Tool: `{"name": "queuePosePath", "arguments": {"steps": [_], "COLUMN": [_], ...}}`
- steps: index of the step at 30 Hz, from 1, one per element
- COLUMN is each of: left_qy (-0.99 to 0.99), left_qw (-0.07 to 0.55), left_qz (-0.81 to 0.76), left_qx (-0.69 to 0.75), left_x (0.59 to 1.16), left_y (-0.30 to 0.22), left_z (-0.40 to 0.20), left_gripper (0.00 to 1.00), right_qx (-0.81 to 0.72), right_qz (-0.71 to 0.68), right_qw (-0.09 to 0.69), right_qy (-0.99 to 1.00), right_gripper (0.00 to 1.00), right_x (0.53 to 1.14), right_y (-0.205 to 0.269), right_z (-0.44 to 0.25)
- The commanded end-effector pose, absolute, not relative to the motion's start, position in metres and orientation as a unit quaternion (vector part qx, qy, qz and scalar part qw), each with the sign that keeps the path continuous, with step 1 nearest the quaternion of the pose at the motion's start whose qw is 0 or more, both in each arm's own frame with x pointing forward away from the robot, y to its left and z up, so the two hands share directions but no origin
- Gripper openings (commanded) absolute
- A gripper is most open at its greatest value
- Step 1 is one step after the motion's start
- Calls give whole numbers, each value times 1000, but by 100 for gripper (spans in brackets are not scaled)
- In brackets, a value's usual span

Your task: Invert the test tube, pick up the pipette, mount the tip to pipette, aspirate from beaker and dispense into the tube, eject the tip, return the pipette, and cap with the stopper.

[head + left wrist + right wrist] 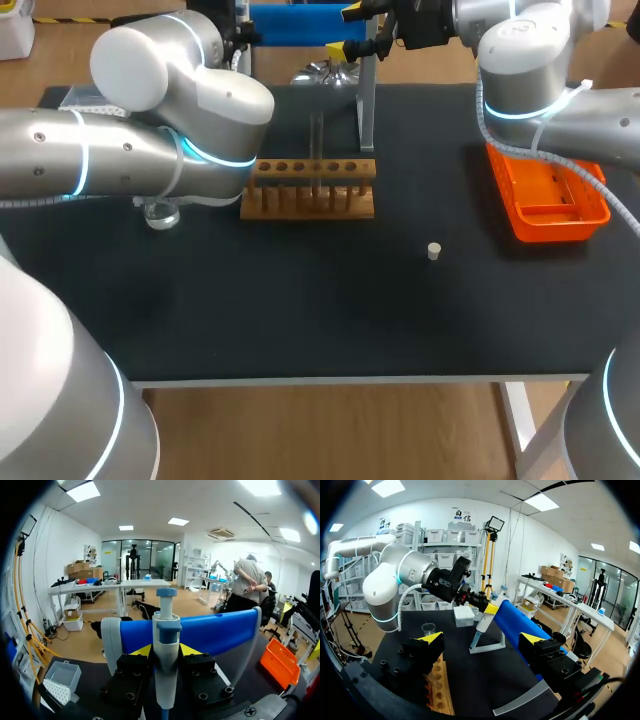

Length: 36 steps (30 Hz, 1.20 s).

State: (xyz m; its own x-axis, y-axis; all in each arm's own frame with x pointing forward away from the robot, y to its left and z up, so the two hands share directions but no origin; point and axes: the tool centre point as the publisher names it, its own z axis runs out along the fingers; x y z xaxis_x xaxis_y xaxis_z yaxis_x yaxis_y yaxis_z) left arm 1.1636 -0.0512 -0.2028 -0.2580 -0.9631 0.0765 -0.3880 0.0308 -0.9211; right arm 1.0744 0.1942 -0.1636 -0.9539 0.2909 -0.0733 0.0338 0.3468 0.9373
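Put-down step: my left gripper [165, 652] grasps the pipette [166, 625] at the table's [300, 320] 12 o'clock, right gripper [481, 639] released; next, I judge, a release onto its stand [215, 630].

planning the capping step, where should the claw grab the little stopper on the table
Probably grip the stopper across its round sides, coming down from above: it stands on end, alone on the table, with free space all round, and sits too low for a sideways approach.

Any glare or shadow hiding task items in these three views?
Head view: even light, though the clear test tube barely shows against the dark mat. Left wrist view: bright glare overhead, pipette well lit. Right wrist view: beaker plainly lit.
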Motion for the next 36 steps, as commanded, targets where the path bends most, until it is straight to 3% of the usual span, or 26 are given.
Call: {"name": "queuePosePath", "arguments": {"steps": [1, 12, 13, 15, 16, 36], "left_qy": [649, 647, 646, 646, 647, 648], "left_qw": [308, 303, 303, 301, 301, 332], "left_qz": [-456, -456, -456, -456, -456, -470], "left_qx": [-525, -531, -532, -533, -532, -499], "left_x": [1166, 1167, 1167, 1167, 1167, 1151], "left_y": [-50, -50, -50, -50, -50, -59], "left_z": [-202, -205, -205, -205, -205, -154], "left_gripper": [0, 0, 21, 80, 98, 100], "right_qx": [100, 100, 100, 100, 100, 100], "right_qz": [562, 562, 562, 562, 562, 562], "right_qw": [113, 113, 113, 113, 113, 113], "right_qy": [813, 813, 813, 813, 813, 813], "right_gripper": [100, 100, 100, 100, 100, 100], "right_x": [1074, 1074, 1074, 1074, 1074, 1074], "right_y": [193, 193, 193, 193, 193, 193], "right_z": [-163, -163, -163, -163, -163, -163]}}
